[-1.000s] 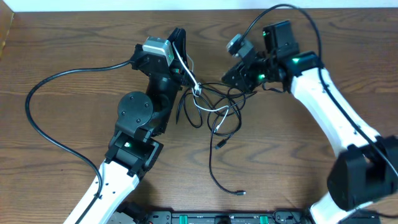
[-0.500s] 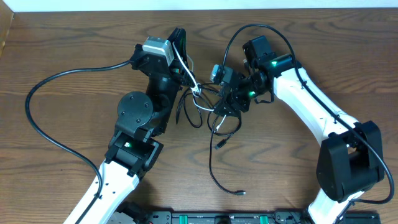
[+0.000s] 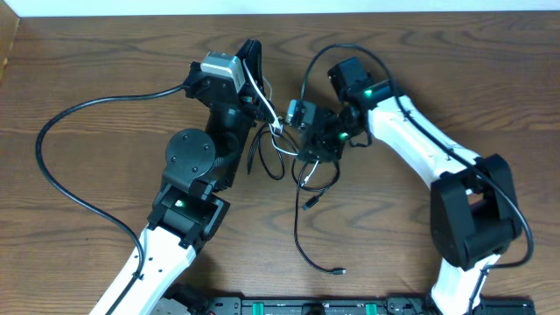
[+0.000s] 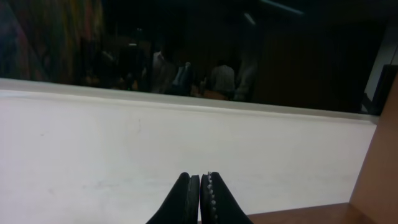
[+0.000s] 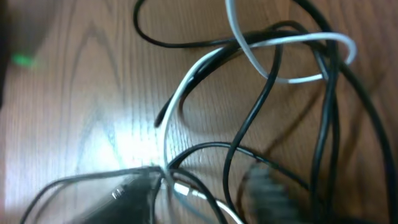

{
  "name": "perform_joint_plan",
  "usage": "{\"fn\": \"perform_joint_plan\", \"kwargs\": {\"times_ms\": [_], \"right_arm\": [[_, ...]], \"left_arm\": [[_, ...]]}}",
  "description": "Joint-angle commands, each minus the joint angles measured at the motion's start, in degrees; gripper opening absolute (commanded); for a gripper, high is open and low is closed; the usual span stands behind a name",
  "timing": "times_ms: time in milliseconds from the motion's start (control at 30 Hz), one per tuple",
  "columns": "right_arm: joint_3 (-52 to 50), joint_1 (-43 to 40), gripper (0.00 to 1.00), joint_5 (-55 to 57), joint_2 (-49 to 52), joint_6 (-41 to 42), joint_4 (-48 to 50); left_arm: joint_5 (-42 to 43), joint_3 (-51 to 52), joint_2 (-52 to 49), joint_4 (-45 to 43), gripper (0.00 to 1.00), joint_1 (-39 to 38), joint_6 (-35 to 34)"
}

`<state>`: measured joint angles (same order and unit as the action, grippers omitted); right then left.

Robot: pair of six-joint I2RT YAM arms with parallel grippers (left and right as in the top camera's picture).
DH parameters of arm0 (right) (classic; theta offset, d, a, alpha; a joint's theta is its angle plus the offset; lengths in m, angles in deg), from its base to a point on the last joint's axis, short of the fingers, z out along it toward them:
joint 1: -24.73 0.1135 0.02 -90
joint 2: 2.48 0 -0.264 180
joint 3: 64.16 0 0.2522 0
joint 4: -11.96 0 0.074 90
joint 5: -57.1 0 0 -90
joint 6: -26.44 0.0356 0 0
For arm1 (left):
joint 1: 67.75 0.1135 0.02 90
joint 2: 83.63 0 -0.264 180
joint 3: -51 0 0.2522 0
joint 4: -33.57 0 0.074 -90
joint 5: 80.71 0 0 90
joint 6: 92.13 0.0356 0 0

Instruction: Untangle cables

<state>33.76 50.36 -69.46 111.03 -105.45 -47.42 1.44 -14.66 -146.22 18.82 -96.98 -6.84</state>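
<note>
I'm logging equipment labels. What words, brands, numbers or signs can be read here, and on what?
None can be read. The cables, the table and the white wall carry no lettering; the right wrist view is too blurred to show any.

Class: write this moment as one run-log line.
left gripper: shut | right gripper: at the cables, jaws unclear | white cable: crossed with black ones | untangling: not done

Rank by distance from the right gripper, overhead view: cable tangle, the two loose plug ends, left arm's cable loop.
1. The tangle, right at the right gripper, mid-table.
2. The upper plug end, just in front of the tangle.
3. The lower plug end, near the table's front edge.
4. The left arm's cable loop, far left.
</note>
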Motion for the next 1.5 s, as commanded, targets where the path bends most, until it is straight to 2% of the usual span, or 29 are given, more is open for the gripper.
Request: {"fn": "perform_joint_plan", "kwargs": {"times_ms": [0, 133, 333, 600, 733, 1067, 1267, 1467], "right_arm": [[0.4, 0.6, 0.01, 2.8, 2.1, 1.4, 0.9], [0.4, 0.3, 0.01, 5.4, 2.5, 7.2, 1.4], [0.5, 0.3, 0.01, 3.8, 2.2, 9.1, 1.0], [1.0, 0.0, 0.01, -12.6, -2.1, 9.0, 2.1], [1.0, -0.3, 0.01, -15.5, -6.1, 9.1, 3.3], [1.0, 0.2, 0.01, -15.7, -16.4, 9.1, 8.4], [1.0, 1.5, 0.01, -15.5, -17.6, 9.0, 12.2], [1.0, 1.7, 0.01, -8.7, -17.6, 9.0, 11.0]], "left_arm": [[-0.1, -0.2, 0.1, -0.2, 0.08, 0.3, -0.5], [-0.2, -0.2, 0.1, 0.5, 0.08, 0.3, -0.5], [-0.2, -0.2, 0.1, 0.6, 0.08, 0.3, -0.5], [-0.2, -0.2, 0.1, 2.1, 0.08, 0.3, -0.5], [-0.2, -0.2, 0.1, 2.1, 0.08, 0.3, -0.5], [-0.2, -0.2, 0.1, 2.5, 0.07, 0.3, -0.5], [-0.2, -0.2, 0.1, 2.5, 0.07, 0.3, -0.5], [-0.2, -0.2, 0.1, 2.5, 0.07, 0.3, -0.5]]}}
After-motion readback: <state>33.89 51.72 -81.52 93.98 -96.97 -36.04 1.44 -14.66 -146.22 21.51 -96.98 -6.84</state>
